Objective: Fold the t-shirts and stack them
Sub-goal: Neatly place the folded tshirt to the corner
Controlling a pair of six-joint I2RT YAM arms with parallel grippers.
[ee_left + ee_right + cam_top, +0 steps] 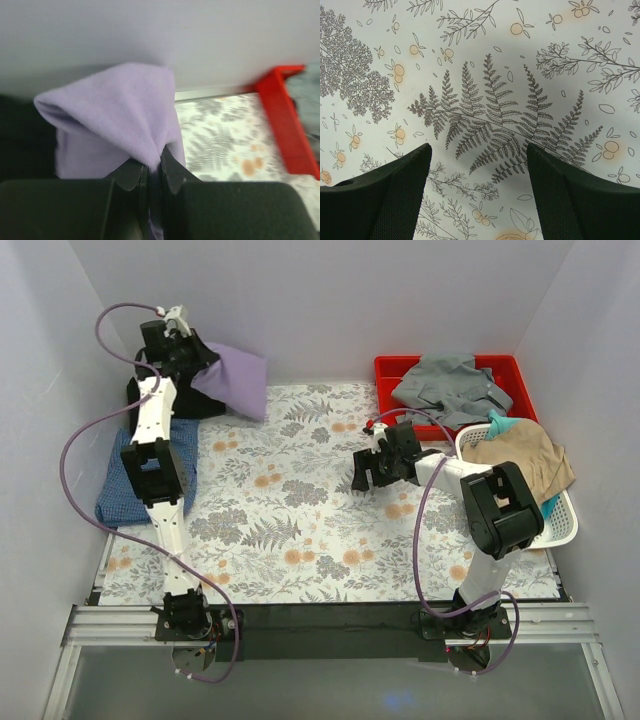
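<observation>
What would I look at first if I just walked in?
Probably the purple shirt at the far left, pinched in the left gripper. Next, the bright red bin at the far right, holding gray clothes, and the right gripper hanging open over the flowery tablecloth.

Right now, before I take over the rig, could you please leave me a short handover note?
Left gripper: shut on a fold of the lilac shirt, which hangs from it at the far left corner.
Right gripper: open and empty, above the table cover.
Black shirt: flat and folded at the far left, beside and under the lilac one.
Blue shirt: flat at the left edge; looks folded.
Done: all three shirts look folded; nothing is stacked.
Left: lay the folded lilac shirt on the black one, then fold and stack the clothes in the bins.
</observation>
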